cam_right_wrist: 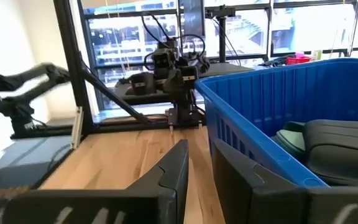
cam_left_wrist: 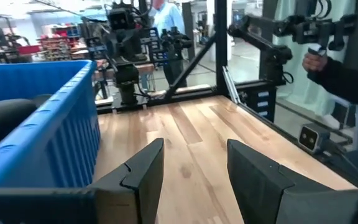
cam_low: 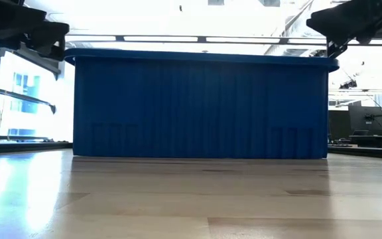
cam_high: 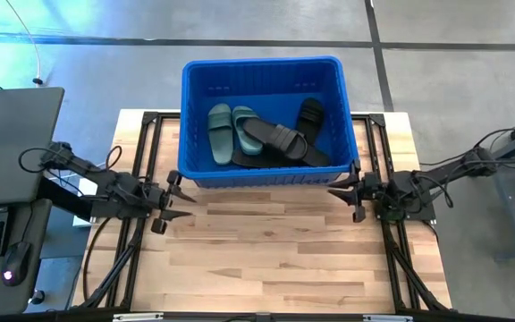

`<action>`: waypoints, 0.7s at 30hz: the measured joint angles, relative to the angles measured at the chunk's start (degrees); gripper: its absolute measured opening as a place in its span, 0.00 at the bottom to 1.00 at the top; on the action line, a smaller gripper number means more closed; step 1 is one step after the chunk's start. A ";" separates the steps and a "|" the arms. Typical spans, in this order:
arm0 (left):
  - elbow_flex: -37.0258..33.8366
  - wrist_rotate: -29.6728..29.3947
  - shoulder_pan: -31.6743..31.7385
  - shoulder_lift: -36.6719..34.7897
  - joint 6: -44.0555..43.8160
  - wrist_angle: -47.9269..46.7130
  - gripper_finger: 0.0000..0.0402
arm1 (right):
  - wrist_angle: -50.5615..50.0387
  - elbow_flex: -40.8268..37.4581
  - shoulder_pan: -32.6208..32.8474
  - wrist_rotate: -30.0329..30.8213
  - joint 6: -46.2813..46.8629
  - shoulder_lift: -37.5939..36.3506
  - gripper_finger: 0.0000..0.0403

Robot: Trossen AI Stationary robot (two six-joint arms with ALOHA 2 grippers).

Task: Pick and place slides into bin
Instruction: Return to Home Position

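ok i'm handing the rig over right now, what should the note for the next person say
Left gripper: jaws open, empty, beside the front left corner of the bin.
Right gripper: jaws open, empty, beside the bin's front right corner.
Slides: two green slides and the black slides lie inside the bin; none shows on the table.
Done: the picking and placing looks finished.
Left: nothing visible to pick up; probably only parking both arms.

Slides (cam_high: 271,139) in bin (cam_high: 262,63), bin on table's (cam_high: 275,259) far side (centred), left hand (cam_high: 184,201), right hand (cam_high: 342,202) flanking near corners
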 joint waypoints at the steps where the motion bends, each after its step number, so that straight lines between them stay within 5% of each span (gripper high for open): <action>1: -0.01 -0.26 0.02 -1.34 -0.01 -0.85 0.40 | -0.94 0.00 0.00 -0.11 0.53 -1.42 0.16; 11: -0.02 -4.82 0.07 -7.00 -0.62 -8.59 0.40 | -9.20 -0.14 0.26 -2.13 2.06 -11.85 0.16; 21: -3.32 -3.66 0.04 -7.00 0.52 -1.46 0.40 | -10.98 -0.07 0.50 -1.28 1.94 -12.36 0.16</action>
